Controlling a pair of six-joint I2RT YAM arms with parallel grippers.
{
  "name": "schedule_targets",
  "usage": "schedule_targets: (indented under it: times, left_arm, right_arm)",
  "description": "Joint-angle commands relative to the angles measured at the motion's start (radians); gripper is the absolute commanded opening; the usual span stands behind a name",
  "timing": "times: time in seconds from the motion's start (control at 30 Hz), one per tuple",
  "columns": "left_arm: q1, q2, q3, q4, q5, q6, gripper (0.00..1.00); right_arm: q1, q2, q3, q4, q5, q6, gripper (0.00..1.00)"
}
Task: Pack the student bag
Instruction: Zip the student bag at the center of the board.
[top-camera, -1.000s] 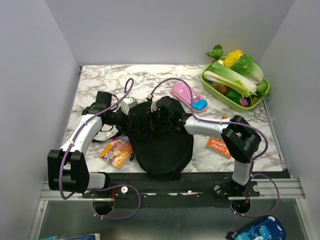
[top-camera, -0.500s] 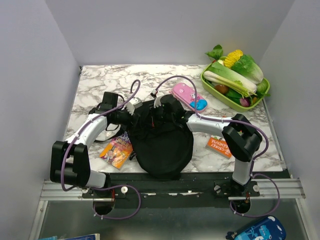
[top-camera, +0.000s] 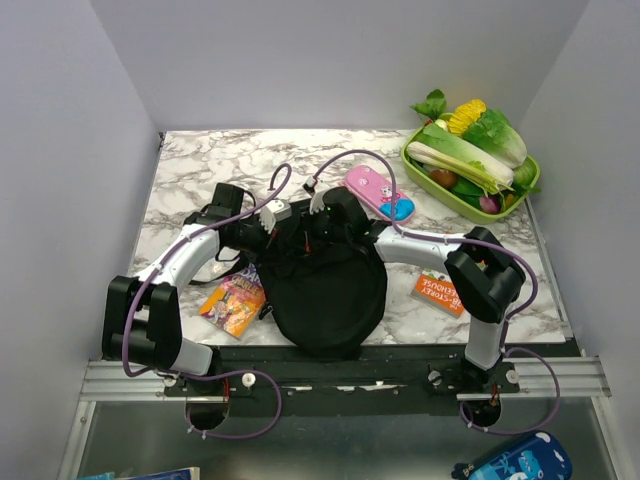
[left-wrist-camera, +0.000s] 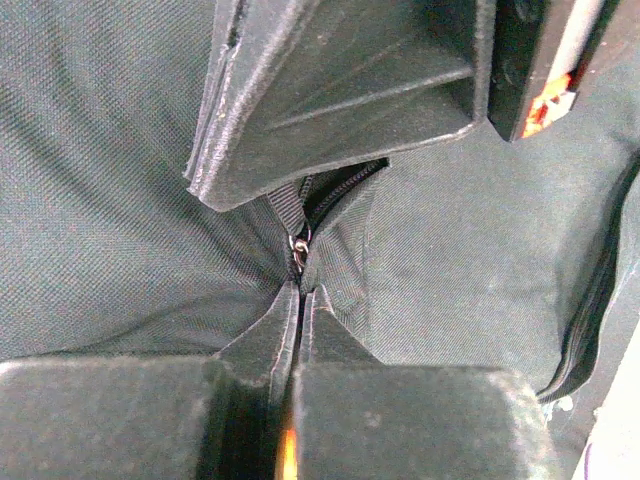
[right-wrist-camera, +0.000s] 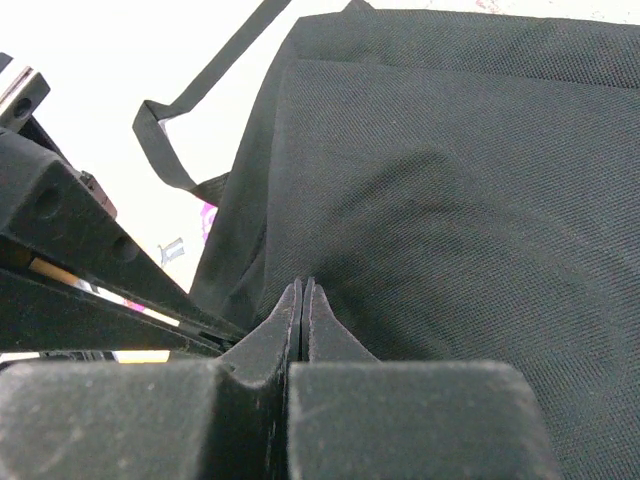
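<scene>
The student bag, black and soft, lies at the table's near middle. Both grippers meet at its far top edge. My left gripper is shut there. In the left wrist view its tips pinch the bag at the zipper line, with the small metal zipper pull just beyond them. My right gripper is shut on a puckered fold of the bag's fabric, its tips pressed together. The right gripper's body hangs over the zipper in the left wrist view.
A pink pencil case lies behind the bag to the right. A green tray of vegetables stands at the back right. An orange book lies under the right arm, a colourful booklet left of the bag. A strap trails off the bag.
My left arm has swung right onto the bag's top edge, and its gripper has gone from open to shut at the zipper. The right gripper has stayed shut and barely moved.
</scene>
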Motion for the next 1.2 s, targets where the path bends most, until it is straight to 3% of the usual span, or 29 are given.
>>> schedule_targets:
  times: [0.0,0.3,0.6,0.83,0.97,1.1,1.17]
  left_arm:
    - [-0.016,-0.031,0.029,-0.07,0.006,0.042,0.0]
    - [-0.014,-0.082,0.006,-0.131,-0.032,0.083,0.0]
    - [-0.014,-0.099,0.007,-0.148,-0.058,0.095,0.0]
    - [-0.014,-0.117,0.017,-0.149,-0.076,0.098,0.0]
    - [-0.014,-0.12,0.027,-0.165,-0.075,0.104,0.0]
    - [-0.014,-0.102,0.032,-0.169,-0.081,0.103,0.0]
    - [-0.014,-0.097,0.035,-0.145,-0.093,0.074,0.0]
  right_arm:
    - [-0.02,-0.029,0.031,-0.025,0.052,-0.035,0.01]
    - [-0.136,-0.074,-0.011,-0.057,0.106,-0.044,0.01]
    - [-0.164,-0.08,0.0,-0.135,0.25,-0.121,0.01]
    - [-0.17,-0.065,-0.011,-0.213,0.716,-0.138,0.01]
    - [-0.184,-0.066,-0.038,-0.25,0.834,-0.095,0.01]
    - [-0.188,-0.109,-0.084,-0.197,0.792,-0.084,0.01]
    - [-0.188,-0.141,-0.101,-0.157,0.707,-0.096,0.07]
